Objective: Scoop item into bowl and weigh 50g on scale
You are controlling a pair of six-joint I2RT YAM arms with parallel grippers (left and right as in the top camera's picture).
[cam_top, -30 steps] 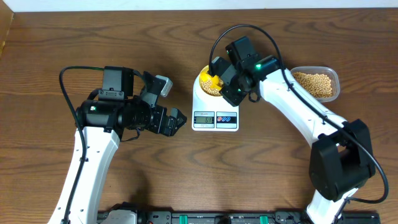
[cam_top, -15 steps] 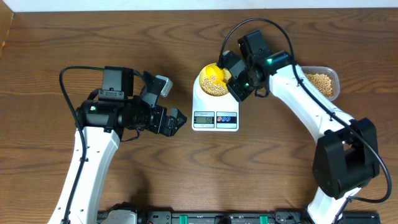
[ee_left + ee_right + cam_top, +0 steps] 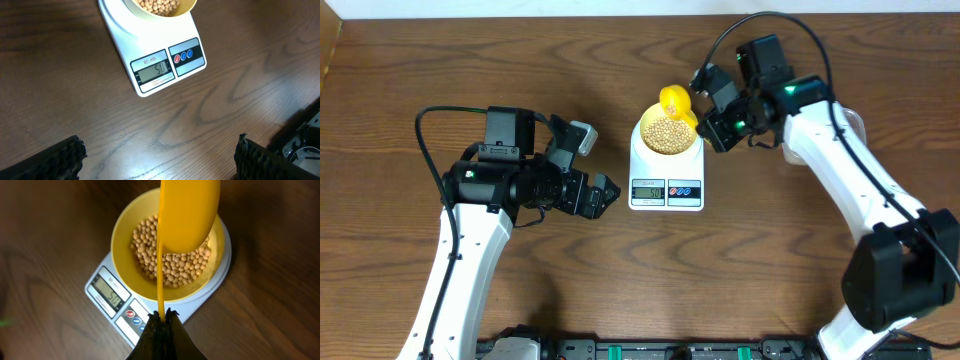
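**Scoop held over a filled bowl**

Rail [image 3: 640, 350], dark with green fittings, lines the near edge of the brown wood-grain tabletop [image 3: 400, 280]. Both white arms rise from that side. The left arm comes in from the near left. Its left pincer [image 3: 603, 192] hovers over bare wood with its black ribbed fingers [image 3: 60, 160] spread wide and nothing between them.

Just to its right lies the white scale [image 3: 665, 190], flat on the tabletop, its display [image 3: 154, 70] and three buttons turned toward the near edge. The display reads 50.

On the farther part of the scale stands the pale yellow bowl [image 3: 644, 132], covering most of the platform. The beige beans [image 3: 668, 135] lie heaped inside it, below the rim.

The right arm curves in from the near right. The right pincer [image 3: 705, 118] is clamped tight on the thin handle of the bright yellow scoop [image 3: 675, 100]. The scoop is lifted above the bowl's far rim, clear of the beans.

Beyond the bowl the wood grain runs on to the far edge, where a pale strip [image 3: 620, 8] shows; whether wall or floor, I cannot tell.
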